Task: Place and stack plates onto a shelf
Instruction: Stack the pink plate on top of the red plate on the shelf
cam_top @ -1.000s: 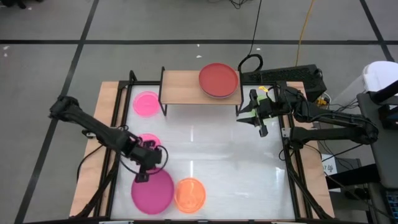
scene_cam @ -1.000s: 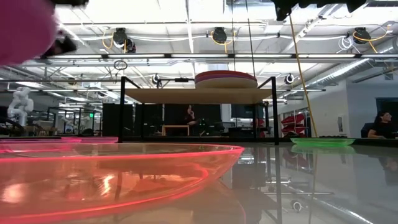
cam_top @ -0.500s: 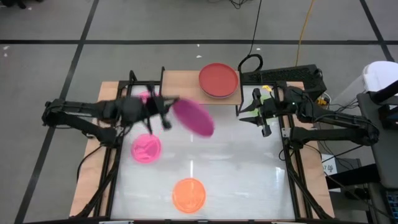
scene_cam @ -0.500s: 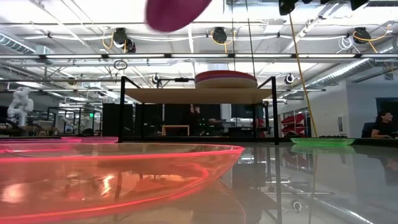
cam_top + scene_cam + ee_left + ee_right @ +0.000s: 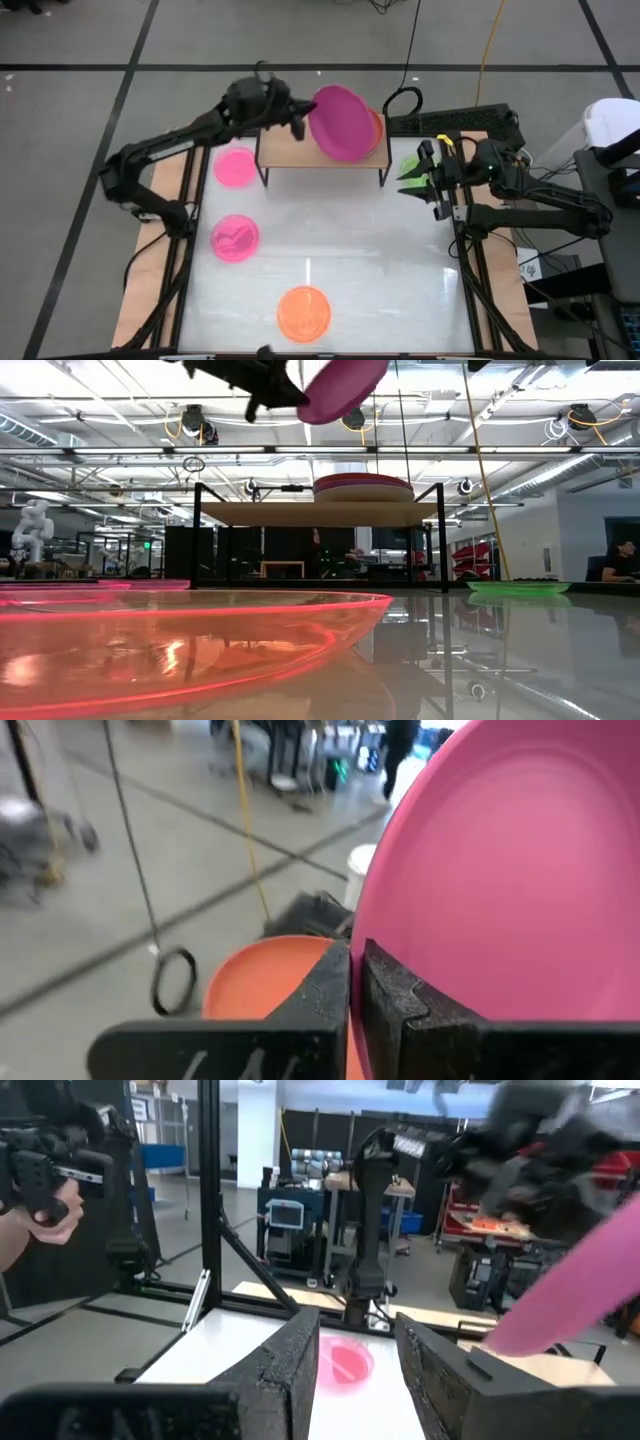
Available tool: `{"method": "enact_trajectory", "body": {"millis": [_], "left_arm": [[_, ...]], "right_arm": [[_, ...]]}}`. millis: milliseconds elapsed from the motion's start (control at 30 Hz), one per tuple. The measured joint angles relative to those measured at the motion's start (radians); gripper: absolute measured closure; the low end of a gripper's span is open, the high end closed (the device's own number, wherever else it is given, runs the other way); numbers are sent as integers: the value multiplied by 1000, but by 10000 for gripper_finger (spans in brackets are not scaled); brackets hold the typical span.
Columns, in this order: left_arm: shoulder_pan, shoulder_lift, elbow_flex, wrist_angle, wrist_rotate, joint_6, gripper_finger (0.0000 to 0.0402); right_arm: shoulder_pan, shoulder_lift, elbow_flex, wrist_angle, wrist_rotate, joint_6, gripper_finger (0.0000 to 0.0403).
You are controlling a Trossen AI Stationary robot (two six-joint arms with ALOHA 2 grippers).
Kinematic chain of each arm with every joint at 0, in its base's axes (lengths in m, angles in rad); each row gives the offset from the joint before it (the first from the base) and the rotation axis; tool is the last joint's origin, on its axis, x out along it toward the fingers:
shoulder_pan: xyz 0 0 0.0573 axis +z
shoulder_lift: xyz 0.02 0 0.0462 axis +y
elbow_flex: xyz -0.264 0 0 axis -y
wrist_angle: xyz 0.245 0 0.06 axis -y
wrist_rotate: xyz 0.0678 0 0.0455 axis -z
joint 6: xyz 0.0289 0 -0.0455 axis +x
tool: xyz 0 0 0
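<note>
My left gripper is shut on the large magenta plate, which hangs in the air over the light-wood shelf. The plate sits above the red plate stack on the shelf's right half and hides most of it. In the low view the magenta plate is well above the stack. My right gripper waits open off the shelf's right end, touching nothing. Next to it a green plate lies flat on the table. My left gripper pinches the magenta plate's rim between its two fingers, on the side of the plate facing the table's left. The fingers come nearly level from the left. The plate is lifted clear and tilted, its far side raised.
Two small pink plates lie on the table's left side and an orange one lies near the front edge. The shelf's left half is bare wood. A person's hand shows in the room beyond.
My left gripper lifted the magenta plate off the table's near left part, then carried it up, toward the far edge and right. The plate now hangs tilted over the shelf. My right gripper drew back slightly toward the right edge, uncovering the green plate.
</note>
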Motion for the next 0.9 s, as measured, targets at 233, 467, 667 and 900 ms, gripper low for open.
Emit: {"method": "enact_trajectory", "body": {"millis": [233, 467, 667, 900], "left_arm": [[30, 263, 364, -362, 20, 17, 392], [49, 453, 577, -542, 16, 19, 392], [56, 475, 614, -515, -2, 11, 362], [59, 477, 613, -550, -26, 10, 323]], "right_arm": [[0, 2, 0, -56, 52, 0, 287], [0, -2, 0, -85, 52, 0, 287], [0, -6, 0, -93, 52, -2, 287], [0, -13, 0, -88, 52, -15, 287]]}}
